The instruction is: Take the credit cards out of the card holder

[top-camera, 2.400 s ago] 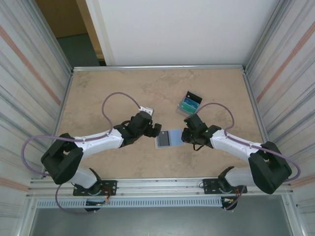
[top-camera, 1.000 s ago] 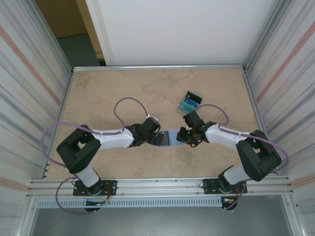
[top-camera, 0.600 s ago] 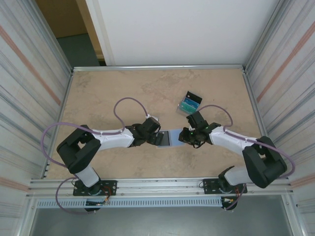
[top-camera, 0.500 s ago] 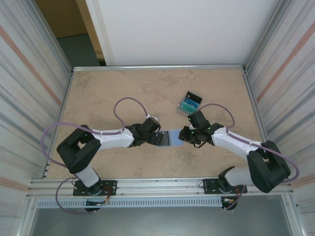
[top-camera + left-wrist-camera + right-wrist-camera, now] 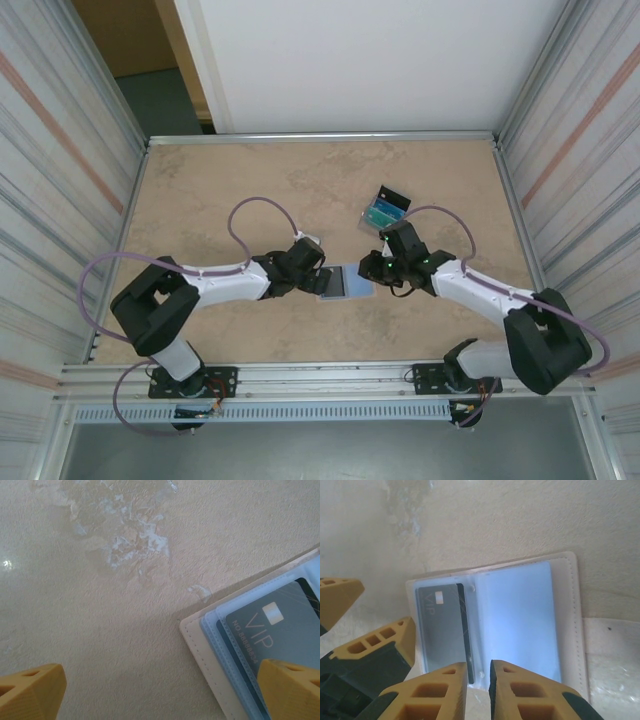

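One card, grey and marked VIP, showed in the holder. That holder lay open and flat near the middle of the table, between both arms. In the right wrist view the card sat in the 9 o'clock half under a clear sleeve; the 3 o'clock half looked bare pale blue.

At 9 o'clock of the holder, the left gripper had its jaws spread wide. One fingertip was over the card's corner and the other was off over bare table; contact couldn't be told.

At the 6 o'clock edge in its own view, by the spine, the right gripper had its jaws nearly pressed together, with only a slit and nothing seen between them. A tray stood apart at 1 o'clock of the holder.

Step, as judged: start the card sliding out of its sleeve.
- Best bet was for the right gripper to pin the bare half so the holder couldn't skate.
- The left gripper could then drag the card lightly toward the sleeve's open side, pinching only once an edge stood proud.
- Which side opened wasn't clear.

Likely risks: the thin card slipping, or the holder dragging or folding shut.
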Robot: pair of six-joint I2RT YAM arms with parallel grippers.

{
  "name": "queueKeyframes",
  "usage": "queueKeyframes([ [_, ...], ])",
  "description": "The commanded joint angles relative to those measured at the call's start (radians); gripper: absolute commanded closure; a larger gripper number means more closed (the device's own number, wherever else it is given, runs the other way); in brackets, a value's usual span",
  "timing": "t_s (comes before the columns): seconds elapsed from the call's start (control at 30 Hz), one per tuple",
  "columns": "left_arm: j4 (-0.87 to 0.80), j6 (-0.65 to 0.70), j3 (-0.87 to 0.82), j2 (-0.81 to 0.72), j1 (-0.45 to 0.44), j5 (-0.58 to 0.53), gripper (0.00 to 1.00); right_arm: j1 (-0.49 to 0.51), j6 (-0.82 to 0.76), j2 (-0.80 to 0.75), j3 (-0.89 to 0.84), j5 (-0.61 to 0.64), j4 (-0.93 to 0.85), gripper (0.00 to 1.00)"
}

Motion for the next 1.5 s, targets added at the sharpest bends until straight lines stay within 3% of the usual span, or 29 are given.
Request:
queueKeyframes([
  [0.0, -0.033, -0.022, -0.017, -0.028, -0.006, -0.017, 0.01, -0.004, 0.009, 0.058, -0.004, -0.059, 0.072, 0.81],
  [0.4, -0.032, -0.028, -0.001, 0.029, -0.005, -0.013, 0.01, -0.004, 0.021, 0.201, 0.027, -0.114, 0.124, 0.82],
  [1.47, -0.069, -0.019, 0.019, 0.057, -0.006, -0.021, 0.01, -0.014, 0.083, 0.332, 0.028, -0.282, 0.301, 0.86],
])
